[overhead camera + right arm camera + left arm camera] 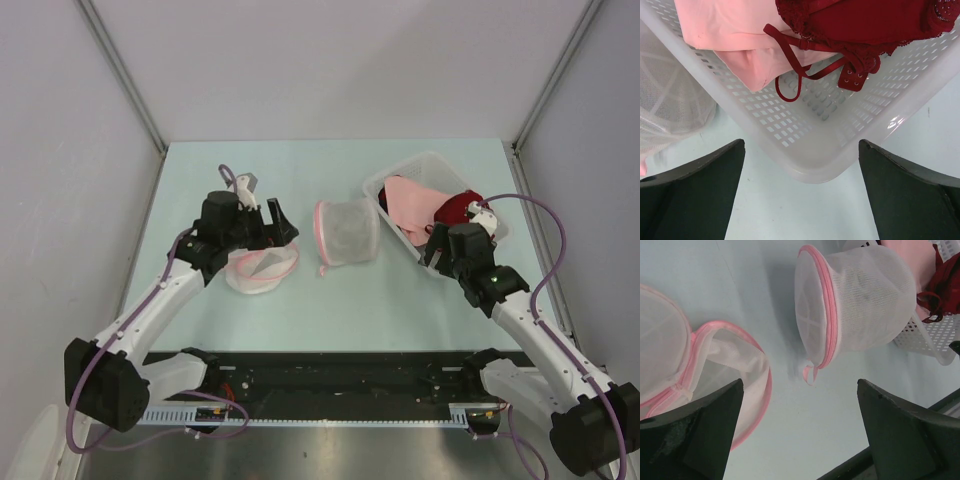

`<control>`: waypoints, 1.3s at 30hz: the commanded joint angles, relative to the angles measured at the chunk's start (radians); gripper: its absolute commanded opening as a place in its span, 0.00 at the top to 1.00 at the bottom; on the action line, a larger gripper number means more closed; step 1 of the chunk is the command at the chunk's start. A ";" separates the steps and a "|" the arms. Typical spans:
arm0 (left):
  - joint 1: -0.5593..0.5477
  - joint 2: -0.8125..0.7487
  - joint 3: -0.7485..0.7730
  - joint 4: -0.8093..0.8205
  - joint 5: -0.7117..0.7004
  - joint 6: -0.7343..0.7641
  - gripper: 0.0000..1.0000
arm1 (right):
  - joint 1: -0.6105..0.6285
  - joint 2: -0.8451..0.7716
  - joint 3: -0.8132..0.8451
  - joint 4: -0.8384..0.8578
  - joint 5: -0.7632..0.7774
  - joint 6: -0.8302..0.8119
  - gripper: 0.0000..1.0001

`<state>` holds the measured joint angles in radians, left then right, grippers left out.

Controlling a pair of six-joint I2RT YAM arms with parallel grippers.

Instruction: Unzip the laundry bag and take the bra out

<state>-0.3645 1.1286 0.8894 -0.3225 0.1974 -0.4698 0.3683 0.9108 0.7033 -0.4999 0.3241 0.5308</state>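
The laundry bag (347, 233) lies on its side in the middle of the table, a round white mesh drum with pink zipper trim (829, 310), zipped shut. Its pink pull tab (810, 373) rests on the table. The bra is hidden; only a dim dark smudge shows through the mesh (865, 290). My left gripper (275, 228) (800, 386) hovers open just left of the bag, nothing between its fingers. Over at the basket's near corner, my right gripper (438, 250) (801, 146) stands open and empty.
A second mesh pouch (262, 268) (725, 365) with pink trim lies open and flattened under my left gripper. A white slotted basket (430, 165) (805, 135) at the right holds a pale pink garment (725, 30) and a dark red lace garment (865, 25).
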 commanded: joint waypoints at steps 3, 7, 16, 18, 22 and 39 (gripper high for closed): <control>-0.002 0.016 -0.007 0.030 0.053 0.025 0.00 | 0.000 -0.007 0.028 0.023 0.009 -0.009 0.00; -0.002 0.025 0.013 -0.007 0.028 0.057 0.00 | 0.006 -0.004 0.028 0.031 0.010 -0.009 0.00; -0.004 0.071 0.000 0.033 0.074 0.051 0.00 | 0.020 0.000 0.030 0.032 0.013 -0.006 0.00; -0.011 0.091 -0.006 0.052 0.082 0.042 0.00 | 0.023 -0.004 0.030 0.034 0.013 -0.005 0.00; -0.047 0.134 -0.013 0.100 0.085 0.020 0.00 | 0.027 -0.027 0.030 0.026 0.012 0.001 0.00; -0.171 0.467 0.112 0.329 0.114 -0.081 0.91 | 0.054 -0.081 0.030 0.029 -0.073 0.046 0.00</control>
<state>-0.5251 1.6062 0.9401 -0.0547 0.2989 -0.5385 0.4137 0.8719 0.7033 -0.4797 0.2642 0.5514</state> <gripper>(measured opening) 0.288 0.995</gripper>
